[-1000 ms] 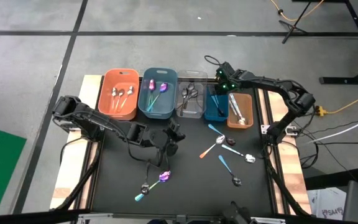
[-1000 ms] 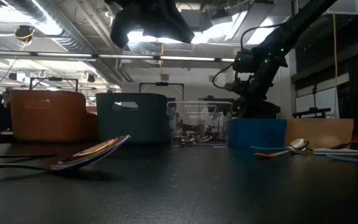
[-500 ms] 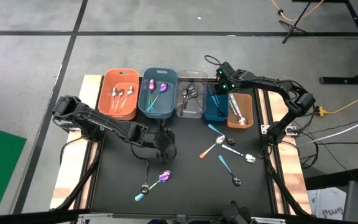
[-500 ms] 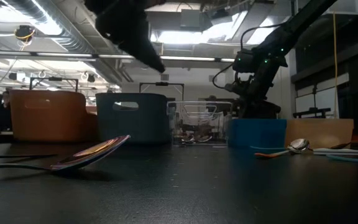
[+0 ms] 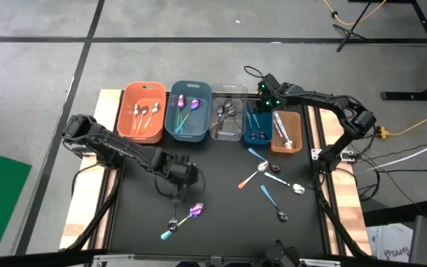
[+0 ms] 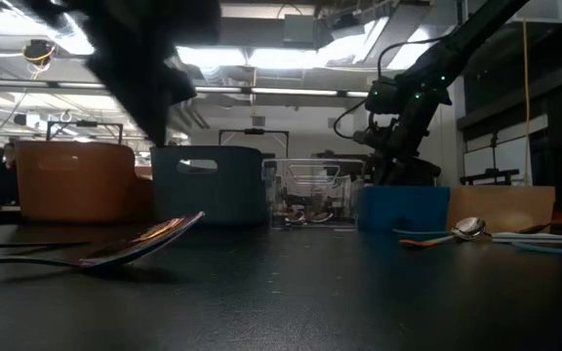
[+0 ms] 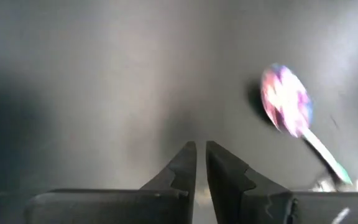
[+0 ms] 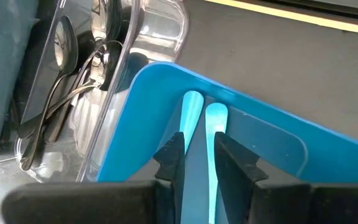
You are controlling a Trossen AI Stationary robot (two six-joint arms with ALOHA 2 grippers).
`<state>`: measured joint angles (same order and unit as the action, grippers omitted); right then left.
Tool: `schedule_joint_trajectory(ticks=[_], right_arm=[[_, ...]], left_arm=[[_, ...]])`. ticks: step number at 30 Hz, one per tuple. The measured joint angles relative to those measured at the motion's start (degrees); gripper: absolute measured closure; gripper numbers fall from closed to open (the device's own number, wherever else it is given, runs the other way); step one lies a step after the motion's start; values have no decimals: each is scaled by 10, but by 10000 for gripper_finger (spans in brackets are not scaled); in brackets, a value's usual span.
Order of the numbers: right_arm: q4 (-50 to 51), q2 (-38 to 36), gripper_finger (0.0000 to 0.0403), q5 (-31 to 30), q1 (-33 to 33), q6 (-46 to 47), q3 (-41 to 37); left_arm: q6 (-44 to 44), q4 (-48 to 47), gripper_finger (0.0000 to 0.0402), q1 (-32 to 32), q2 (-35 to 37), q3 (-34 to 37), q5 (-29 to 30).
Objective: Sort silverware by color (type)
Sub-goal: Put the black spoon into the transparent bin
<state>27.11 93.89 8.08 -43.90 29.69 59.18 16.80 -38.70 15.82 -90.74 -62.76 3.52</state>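
Five bins sit in a row along the upper middle of the high view: orange bin (image 5: 141, 111) with silver spoons inside, grey-blue bin (image 5: 188, 110) with purple spoons, clear bin (image 5: 227, 119) with dark utensils, blue bin (image 5: 257, 127), brown bin (image 5: 286, 132) with a silver piece. Right gripper (image 5: 262, 104) hangs over the far end of the blue bin; in the right wrist view its fingers (image 8: 169, 155) stand a little apart, nothing between them, and two light-blue handles (image 8: 215, 134) lie side by side in the blue bin (image 8: 166, 81) just past the tips. Left gripper (image 5: 186, 175) is at centre-left of the black table (image 5: 221, 222), low over the mat; its fingers (image 7: 185, 165) are nearly pressed together with only a narrow slit, holding nothing. An iridescent purple spoon (image 7: 286, 99) lies on the mat ahead of it and to the right in the left wrist view, apart from the tips; in the high view the same spoon (image 5: 196, 211) sits lower centre, with a dark spoon across its teal handle (image 5: 167, 234). More loose silverware (image 5: 265, 176) is scattered at centre-right. In the low view the purple spoon (image 6: 144, 239) rests at lower left.
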Motion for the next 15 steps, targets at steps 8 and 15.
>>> schedule_joint_trajectory(ticks=[8, 15], right_arm=[[0, 0, 324, 0, 0, 0, 0], [0, 0, 324, 0, 0, 0, 0]], left_arm=[[-162, -18, 372, 46, 0, 0, -65], [-162, -6, 362, 73, 0, 0, -58]])
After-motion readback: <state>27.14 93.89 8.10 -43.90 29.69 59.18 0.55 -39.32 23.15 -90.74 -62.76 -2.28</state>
